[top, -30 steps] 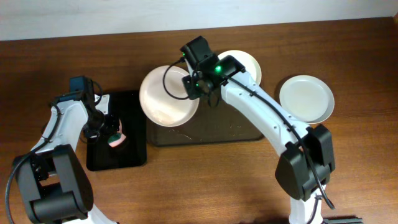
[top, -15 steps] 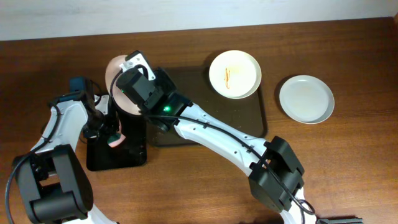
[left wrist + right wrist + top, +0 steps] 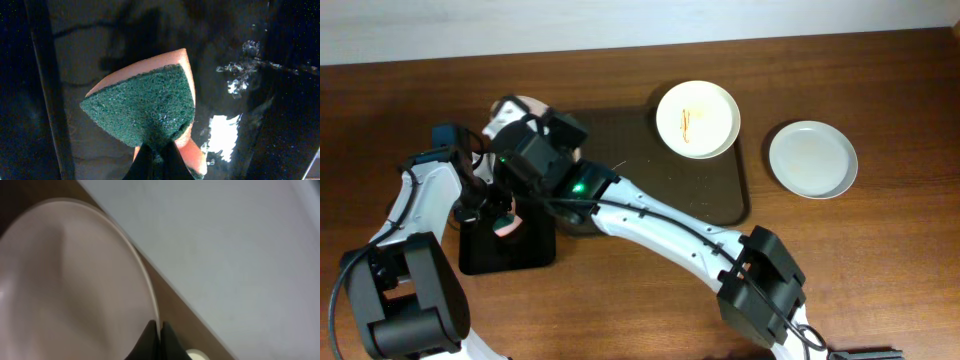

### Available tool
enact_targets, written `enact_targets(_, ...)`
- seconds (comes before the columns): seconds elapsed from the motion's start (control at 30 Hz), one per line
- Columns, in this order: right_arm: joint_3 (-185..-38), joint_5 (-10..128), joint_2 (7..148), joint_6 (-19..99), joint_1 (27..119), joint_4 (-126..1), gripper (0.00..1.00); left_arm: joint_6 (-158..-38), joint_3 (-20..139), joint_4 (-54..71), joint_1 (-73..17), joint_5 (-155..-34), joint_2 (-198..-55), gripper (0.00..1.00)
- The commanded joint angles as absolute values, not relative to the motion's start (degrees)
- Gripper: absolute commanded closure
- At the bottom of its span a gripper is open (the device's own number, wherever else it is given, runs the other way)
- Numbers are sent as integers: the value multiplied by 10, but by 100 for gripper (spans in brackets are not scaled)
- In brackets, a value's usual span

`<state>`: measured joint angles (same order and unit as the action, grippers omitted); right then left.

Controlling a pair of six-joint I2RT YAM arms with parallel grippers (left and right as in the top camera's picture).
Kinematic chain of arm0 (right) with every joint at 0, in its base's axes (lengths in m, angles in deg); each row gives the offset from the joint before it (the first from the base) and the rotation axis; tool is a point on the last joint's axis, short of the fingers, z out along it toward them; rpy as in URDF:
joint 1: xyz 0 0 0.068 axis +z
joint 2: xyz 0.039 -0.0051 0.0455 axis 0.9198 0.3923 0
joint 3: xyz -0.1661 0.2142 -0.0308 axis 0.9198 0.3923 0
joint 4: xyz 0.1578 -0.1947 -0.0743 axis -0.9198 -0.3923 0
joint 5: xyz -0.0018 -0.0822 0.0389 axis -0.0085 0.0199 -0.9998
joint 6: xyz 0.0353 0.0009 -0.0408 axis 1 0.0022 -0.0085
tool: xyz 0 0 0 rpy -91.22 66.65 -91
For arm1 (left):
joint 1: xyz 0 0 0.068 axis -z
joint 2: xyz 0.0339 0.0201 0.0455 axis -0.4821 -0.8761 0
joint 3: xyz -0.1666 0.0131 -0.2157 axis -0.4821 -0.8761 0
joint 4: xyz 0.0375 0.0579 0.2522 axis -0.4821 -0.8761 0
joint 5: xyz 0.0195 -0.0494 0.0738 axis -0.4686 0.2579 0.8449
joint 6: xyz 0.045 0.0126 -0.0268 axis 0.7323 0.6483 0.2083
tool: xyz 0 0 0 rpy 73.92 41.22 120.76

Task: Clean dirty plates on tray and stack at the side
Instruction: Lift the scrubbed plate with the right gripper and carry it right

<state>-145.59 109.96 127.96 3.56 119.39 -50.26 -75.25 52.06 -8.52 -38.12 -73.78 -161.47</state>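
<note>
Sponge (image 3: 145, 110); glossy black tray (image 3: 510, 255); wooden table (image 3: 890, 270)

Nothing legible is showing: no text, label, brand, number or sign is appearing on any surface in the three views.
</note>
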Motion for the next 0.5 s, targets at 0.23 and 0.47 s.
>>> enact_targets(0.23, -1458, 473, 1178, 412, 581, -880, 96, -744, 517, -71, -380, -744, -1611, 100)
enact_targets(0.47, -1240, 473, 1180, 415, 293, -872, 96, -744, 517, -71, -380, -744, -1611, 100)
